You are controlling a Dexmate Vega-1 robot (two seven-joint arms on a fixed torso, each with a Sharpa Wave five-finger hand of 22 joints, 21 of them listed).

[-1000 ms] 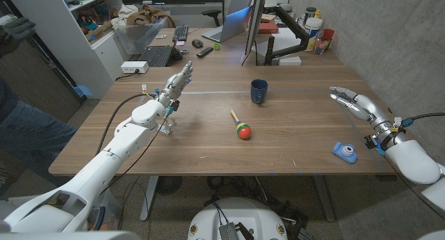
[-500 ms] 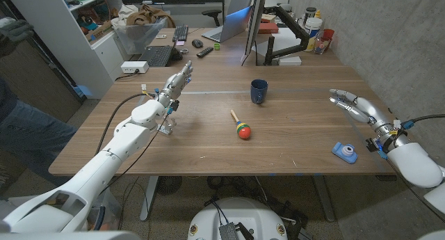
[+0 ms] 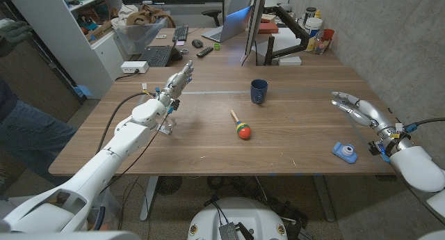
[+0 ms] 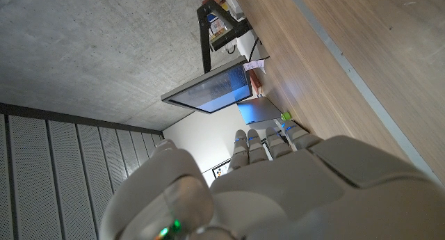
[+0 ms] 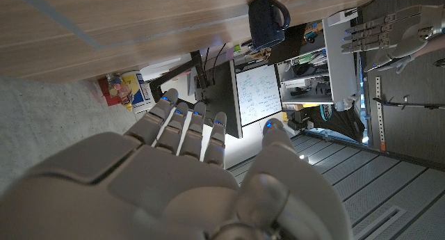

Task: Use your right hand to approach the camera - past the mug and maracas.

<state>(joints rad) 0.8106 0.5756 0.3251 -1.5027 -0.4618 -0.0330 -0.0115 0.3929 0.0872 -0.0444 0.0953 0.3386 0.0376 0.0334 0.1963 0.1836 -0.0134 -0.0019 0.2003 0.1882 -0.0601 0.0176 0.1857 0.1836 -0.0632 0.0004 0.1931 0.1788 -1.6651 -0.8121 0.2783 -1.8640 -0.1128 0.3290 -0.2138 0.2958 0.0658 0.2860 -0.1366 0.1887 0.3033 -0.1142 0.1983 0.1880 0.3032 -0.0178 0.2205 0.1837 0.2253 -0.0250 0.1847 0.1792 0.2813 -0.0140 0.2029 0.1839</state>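
Head view, mug, maraca, monitor behind

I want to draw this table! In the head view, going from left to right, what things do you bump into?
Left hand → maraca → dark blue mug → blue toy camera → right hand.

Wooden table carries three loose items. Dark blue mug stands upright near the table's middle, toward the far side. Maraca lies just in front of it, wooden handle pointing away, red-and-green head nearest the robot. Small blue camera sits near the front right edge. Right hand is above the table's right side, beyond the camera, fingers extended, holding nothing. Left hand is raised over the left side, fingers extended, empty.
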